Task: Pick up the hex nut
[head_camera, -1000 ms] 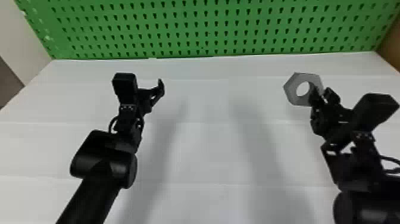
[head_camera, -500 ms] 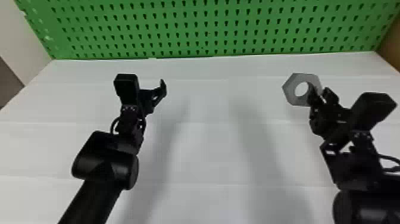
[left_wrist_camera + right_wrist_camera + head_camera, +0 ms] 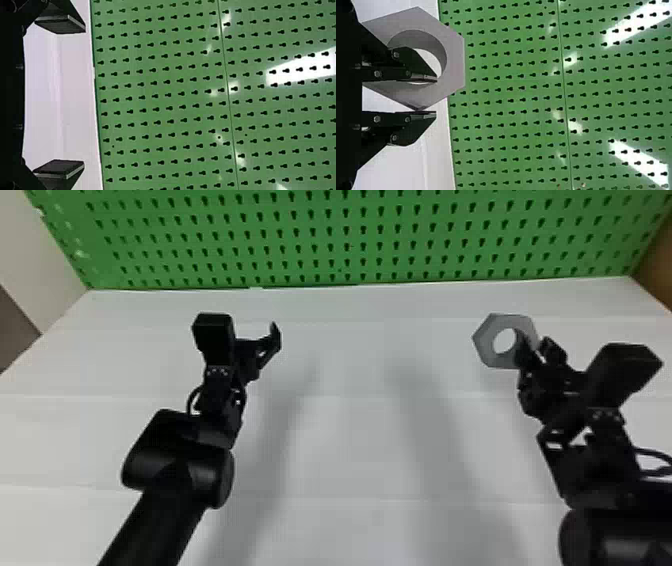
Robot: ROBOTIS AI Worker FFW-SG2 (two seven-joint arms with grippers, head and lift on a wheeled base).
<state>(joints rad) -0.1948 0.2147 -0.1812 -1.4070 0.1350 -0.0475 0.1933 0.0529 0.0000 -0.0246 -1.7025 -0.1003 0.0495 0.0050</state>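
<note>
The right gripper [image 3: 537,349] is at the right of the head view, shut on the grey hex nut [image 3: 483,341] by its near right side. The nut's hole faces the head camera. In the right wrist view, one finger of the right gripper [image 3: 436,96] lies over the round hole of the hex nut [image 3: 455,59] and the other is outside its rim, with the nut's wall between them. On the left, the left gripper [image 3: 250,347] is parked over the table; in its wrist view the left gripper [image 3: 84,95] stands wide open, holding nothing.
A white table surface [image 3: 350,430] spreads below both arms. The green pegboard [image 3: 345,237] rises along its back edge. Pale and brown side panels flank it at the left and right.
The right gripper and the hex nut have shifted together slightly to the left. The left arm has drifted a little to the right, its gripper still open.
</note>
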